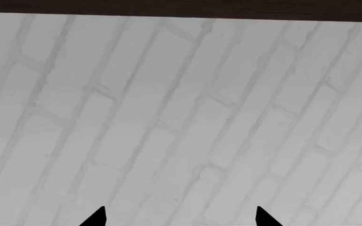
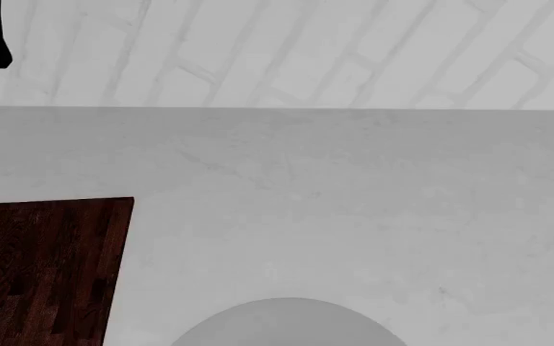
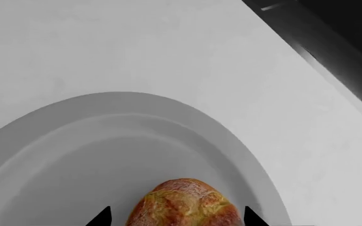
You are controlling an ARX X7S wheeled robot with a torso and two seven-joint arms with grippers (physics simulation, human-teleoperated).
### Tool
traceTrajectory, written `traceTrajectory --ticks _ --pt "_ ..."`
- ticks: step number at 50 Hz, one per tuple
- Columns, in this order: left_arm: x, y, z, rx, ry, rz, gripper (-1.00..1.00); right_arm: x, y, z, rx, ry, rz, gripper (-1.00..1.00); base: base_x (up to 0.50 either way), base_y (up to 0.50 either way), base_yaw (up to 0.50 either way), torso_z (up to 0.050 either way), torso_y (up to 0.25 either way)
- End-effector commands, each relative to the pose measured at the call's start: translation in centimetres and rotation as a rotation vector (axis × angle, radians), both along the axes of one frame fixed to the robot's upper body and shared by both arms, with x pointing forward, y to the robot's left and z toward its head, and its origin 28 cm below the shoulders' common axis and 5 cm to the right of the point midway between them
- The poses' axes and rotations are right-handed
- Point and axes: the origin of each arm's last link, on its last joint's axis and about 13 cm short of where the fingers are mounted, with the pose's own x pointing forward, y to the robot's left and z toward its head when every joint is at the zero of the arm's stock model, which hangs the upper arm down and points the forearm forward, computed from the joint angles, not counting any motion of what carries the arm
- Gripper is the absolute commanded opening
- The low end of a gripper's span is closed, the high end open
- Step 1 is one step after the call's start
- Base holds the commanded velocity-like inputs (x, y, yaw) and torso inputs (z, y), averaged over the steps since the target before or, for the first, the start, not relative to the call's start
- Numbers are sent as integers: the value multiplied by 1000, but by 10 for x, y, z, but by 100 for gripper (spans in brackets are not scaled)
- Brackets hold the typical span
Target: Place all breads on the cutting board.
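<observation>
The right pincer (image 3: 176, 217), tips apart, straddles the bread (image 3: 184, 203) on the grey plate (image 3: 55, 141), poised to grip. The left pincer (image 1: 179, 217), also apart, faces a brick wall (image 1: 181, 117); the cutting board (image 2: 37, 267) lies apart on the desk (image 2: 354, 202).

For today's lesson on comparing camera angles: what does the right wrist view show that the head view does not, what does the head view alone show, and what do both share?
Only the right wrist view shows the bread, lying on the plate between the two dark tips of the right gripper, jaws apart. Only the head view shows the cutting board, bare of bread where visible, and the white brick wall. Both show the grey plate and the pale countertop.
</observation>
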Motion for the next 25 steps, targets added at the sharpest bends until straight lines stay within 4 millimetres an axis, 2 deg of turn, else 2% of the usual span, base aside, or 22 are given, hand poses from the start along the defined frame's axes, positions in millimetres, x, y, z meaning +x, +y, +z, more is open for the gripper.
traceTrajectory --ticks 1,16,25 --pt "-1 0 -1 0 0 0 100 1 -1 -9 12 8 -12 100 0 0 0 0 0" --pt "1 -1 -2 -1 5 -4 100 -7 -4 -16 13 22 -34 100 0 0 0 0 0" --pt "-1 0 -1 0 3 0 100 -5 -2 -24 29 27 -33 100 0 0 0 0 0"
